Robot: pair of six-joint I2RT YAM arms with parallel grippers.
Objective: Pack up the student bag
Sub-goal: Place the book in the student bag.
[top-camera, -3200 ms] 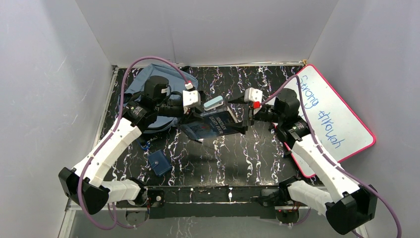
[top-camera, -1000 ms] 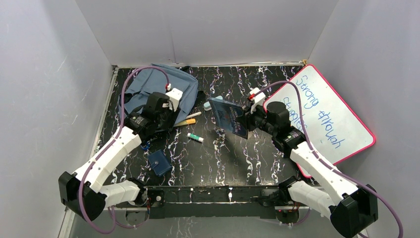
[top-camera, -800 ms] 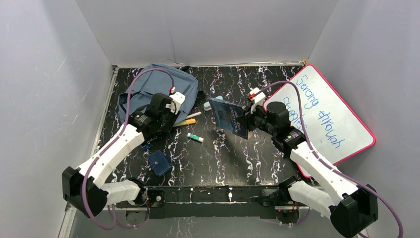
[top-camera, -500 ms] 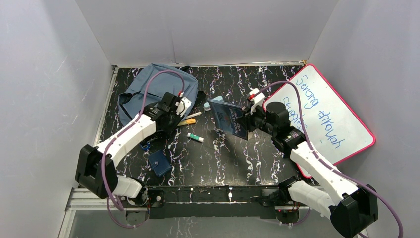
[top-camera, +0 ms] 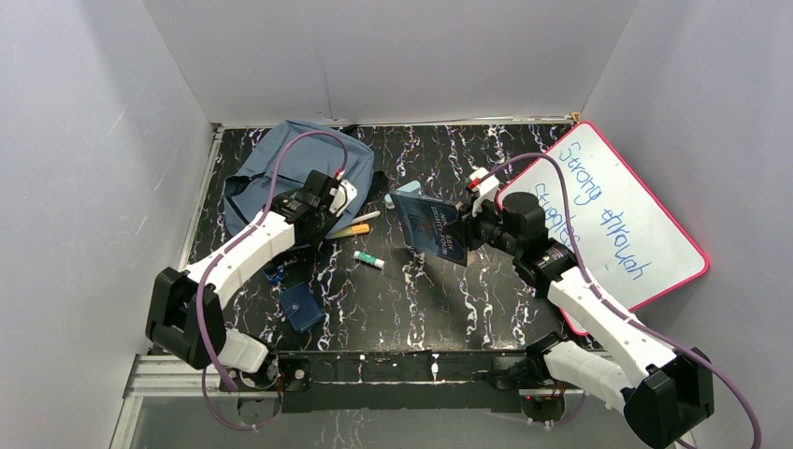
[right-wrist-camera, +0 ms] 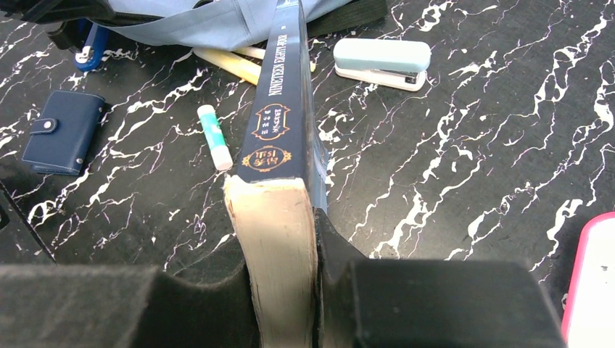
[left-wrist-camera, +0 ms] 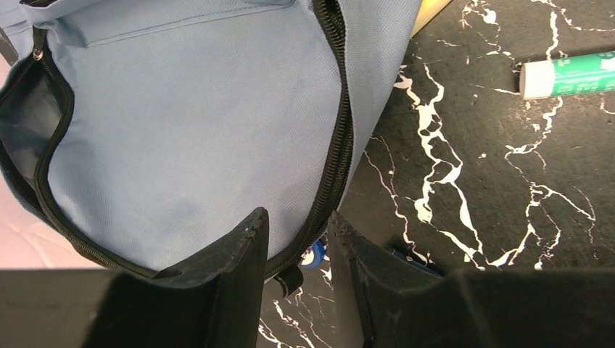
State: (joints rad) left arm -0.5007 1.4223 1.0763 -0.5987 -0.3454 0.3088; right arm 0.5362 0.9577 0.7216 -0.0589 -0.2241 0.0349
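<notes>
**Book lifted, bag waiting, most things not yet packed**

The student bag (top-camera: pixel 281 164), a large slate-blue fabric backpack with black zips, lies flat at the far left of the dark marbled table.

My left pincer (left-wrist-camera: pixel 297 221) hangs over the bag's near right edge. Its two black fingers stand a narrow gap apart, and the bag's black zip track runs through that gap. I cannot tell whether I am pinching the fabric or only hovering just above it. Further along the bag, one zipped mouth gapes a little, and I cannot see whether anything is inside.

My right pincer (right-wrist-camera: pixel 283 232) is clenched on a dark blue book (right-wrist-camera: pixel 283 94). It holds the book by its lower end, off the table, to the right of the bag, with the spine pointing toward the bag.

Several things lie loose outside the bag:
- Yellow pens (right-wrist-camera: pixel 228 64), touching the bag's right edge.
- A pale green stapler (right-wrist-camera: pixel 381 56), just right of the bag.
- A glue stick (right-wrist-camera: pixel 215 136), near the bag on its near right.
- A small dark-blue pouch (right-wrist-camera: pixel 62 130), nearer my bases than the bag.
- A pink-rimmed whiteboard (top-camera: pixel 617 215), well right of the bag.

I judge the packing to be at an early stage. The book is in hand but not yet in. The mouth looks to need holding wider, and every loose item remains to go inside.
</notes>
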